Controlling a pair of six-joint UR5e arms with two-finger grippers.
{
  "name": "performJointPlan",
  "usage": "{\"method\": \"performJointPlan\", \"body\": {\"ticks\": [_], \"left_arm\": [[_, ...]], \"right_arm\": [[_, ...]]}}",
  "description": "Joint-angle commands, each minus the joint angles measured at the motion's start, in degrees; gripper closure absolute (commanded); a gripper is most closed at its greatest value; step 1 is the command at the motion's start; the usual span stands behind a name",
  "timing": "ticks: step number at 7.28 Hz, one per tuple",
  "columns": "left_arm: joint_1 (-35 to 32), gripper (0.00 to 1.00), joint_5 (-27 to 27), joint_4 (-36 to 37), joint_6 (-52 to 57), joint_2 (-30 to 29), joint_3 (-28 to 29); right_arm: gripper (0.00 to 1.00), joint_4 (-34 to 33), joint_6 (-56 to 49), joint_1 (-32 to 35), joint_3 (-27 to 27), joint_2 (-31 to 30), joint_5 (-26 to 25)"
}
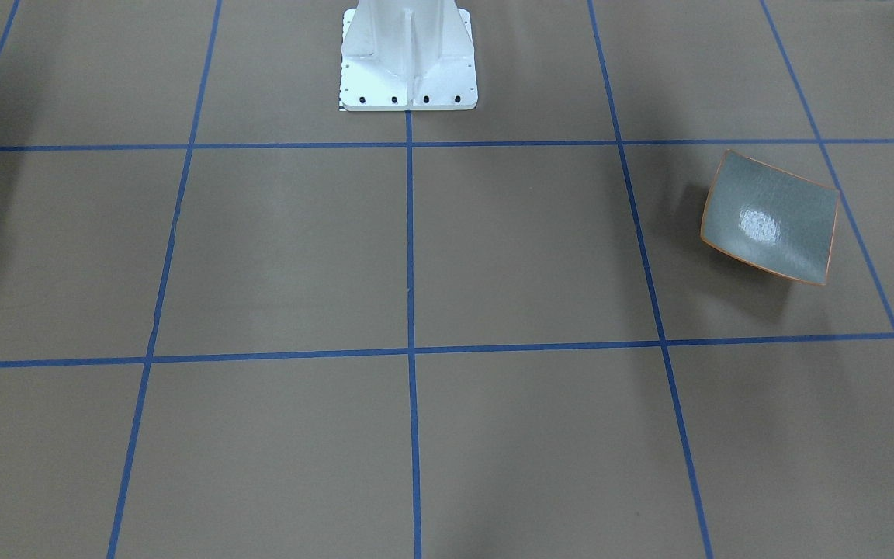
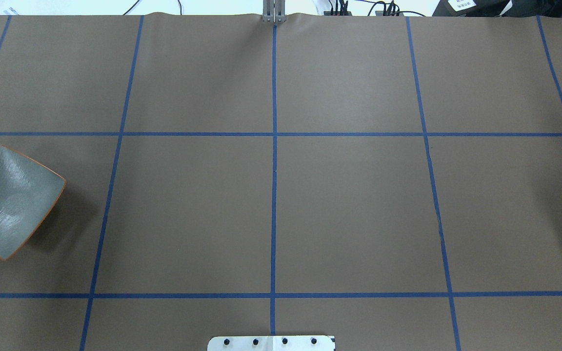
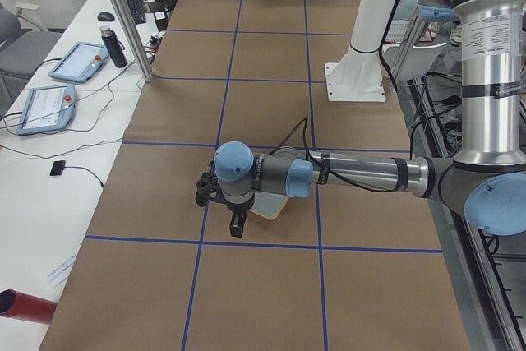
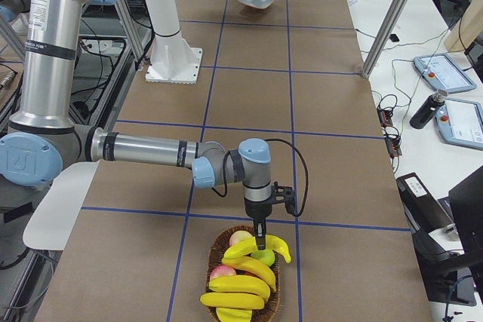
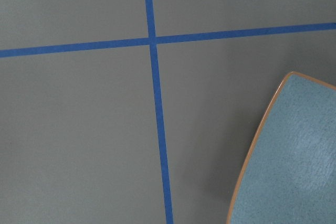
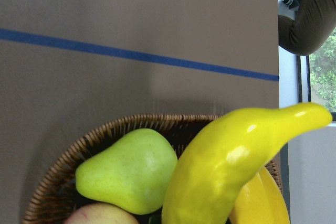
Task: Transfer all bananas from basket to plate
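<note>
Several yellow bananas (image 4: 240,286) lie in a wicker basket (image 4: 214,246) at the table's end on my right, with other fruit. My right gripper (image 4: 260,243) hangs over the basket, its tip at the top banana (image 6: 226,166); I cannot tell whether it is open or shut. The grey plate (image 1: 769,217) with an orange rim stands bare on my left side; it also shows in the overhead view (image 2: 10,202) and the left wrist view (image 5: 294,161). My left gripper (image 3: 235,224) hovers beside the plate (image 3: 267,205); I cannot tell its state.
A green pear (image 6: 128,169) and a reddish apple (image 4: 224,271) share the basket. The white robot base (image 1: 408,58) stands at the table's middle rear. Metal posts (image 4: 385,24) stand at the operators' edge. A red cylinder (image 3: 25,306) lies on the side table.
</note>
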Motion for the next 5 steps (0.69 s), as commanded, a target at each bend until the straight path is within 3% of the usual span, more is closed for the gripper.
{"method": "performJointPlan", "body": {"ticks": [1, 2, 3, 4, 5], "left_arm": [[0.0, 0.0, -0.1, -8.5, -0.1, -1.0, -0.3], [0.0, 0.0, -0.1, -17.7, -0.1, -1.2, 0.0], [0.0, 0.0, 0.5, -26.4, -0.1, -1.2, 0.7], [0.1, 0.0, 0.6, -32.2, -0.1, -3.5, 1.8], [1.2, 0.0, 0.0, -32.6, -0.2, -8.6, 4.1]], "right_arm": [[1.0, -0.2, 2.2, -0.3, 0.5, 7.9, 3.3], [1.0, -0.1, 3.9, -0.7, 0.2, 12.0, 6.7], [1.0, 0.1, 12.8, -3.5, 0.5, 14.5, 8.7], [1.0, 0.1, 24.0, -8.6, 0.5, 18.4, 8.5], [1.0, 0.1, 31.1, -11.6, 1.0, 21.2, 8.7]]}}
